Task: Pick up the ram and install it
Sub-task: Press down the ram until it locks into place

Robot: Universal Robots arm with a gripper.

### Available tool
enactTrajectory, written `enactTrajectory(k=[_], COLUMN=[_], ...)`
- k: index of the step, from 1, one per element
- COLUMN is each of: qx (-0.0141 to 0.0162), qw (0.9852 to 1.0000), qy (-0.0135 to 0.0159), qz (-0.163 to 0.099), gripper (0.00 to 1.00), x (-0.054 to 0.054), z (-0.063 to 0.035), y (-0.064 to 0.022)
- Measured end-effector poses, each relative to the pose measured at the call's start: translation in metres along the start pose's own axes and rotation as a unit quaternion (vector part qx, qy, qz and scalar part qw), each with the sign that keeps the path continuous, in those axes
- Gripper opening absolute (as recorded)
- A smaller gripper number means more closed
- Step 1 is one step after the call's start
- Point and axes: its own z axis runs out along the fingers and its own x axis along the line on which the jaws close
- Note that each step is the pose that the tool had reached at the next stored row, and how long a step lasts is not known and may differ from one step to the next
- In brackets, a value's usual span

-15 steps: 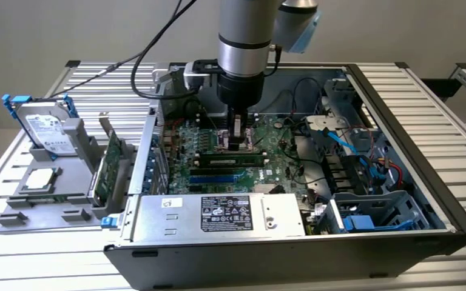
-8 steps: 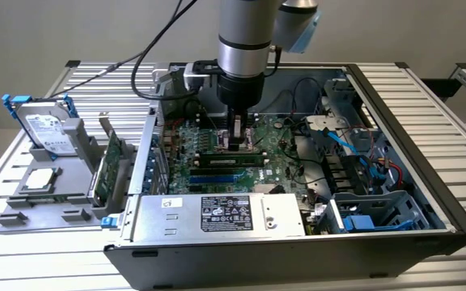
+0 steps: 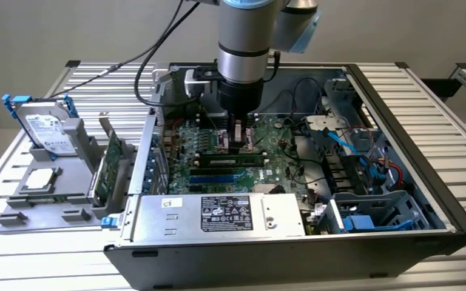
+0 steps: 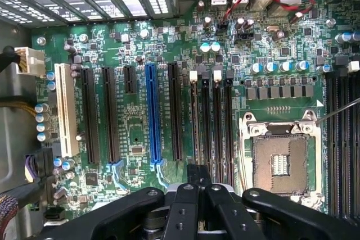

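Note:
The ram (image 3: pixel 231 160) is a narrow green stick with black chips. It stands on edge in a memory slot of the motherboard (image 3: pixel 286 148) inside the open computer case. My gripper (image 3: pixel 239 145) hangs straight down over the stick's middle, fingers shut together with nothing between them. In the wrist view the ram (image 4: pixel 195 122) shows edge-on in the first of several parallel memory slots, and my gripper (image 4: pixel 197 173) sits directly above its top edge. I cannot tell whether the fingertips touch it.
The bare CPU socket (image 4: pixel 279 161) lies beside the memory slots, a blue slot (image 4: pixel 151 111) on the other side. A power supply (image 3: pixel 216 212) fills the case front. A grey holder at the exterior view's left carries a hard drive (image 3: pixel 47 130) and a green expansion card (image 3: pixel 107 163).

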Motion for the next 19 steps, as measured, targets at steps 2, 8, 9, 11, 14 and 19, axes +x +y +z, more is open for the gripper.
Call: enactTrajectory(k=[2,8,9,11,14,19], qx=[0.0003,0.0012,0.0012,0.0013,0.0012,0.0012], qw=[1.0,0.9998,0.9998,0.9998,0.9998,0.9998], qy=[0.0003,0.0006,0.0006,0.0003,-0.0002,-0.0011], qz=[-0.007,-0.019,-0.019,-0.019,-0.019,-0.019], gripper=[0.11,0.11,0.11,0.11,0.11,0.11], x=[0.0,-0.0001,-0.0001,-0.0002,-0.0003,-0.0005], z=[0.0003,0.0024,0.0025,0.0039,0.0058,0.0082], y=[0.0,0.0,0.0,-0.0001,-0.0001,-0.0002])
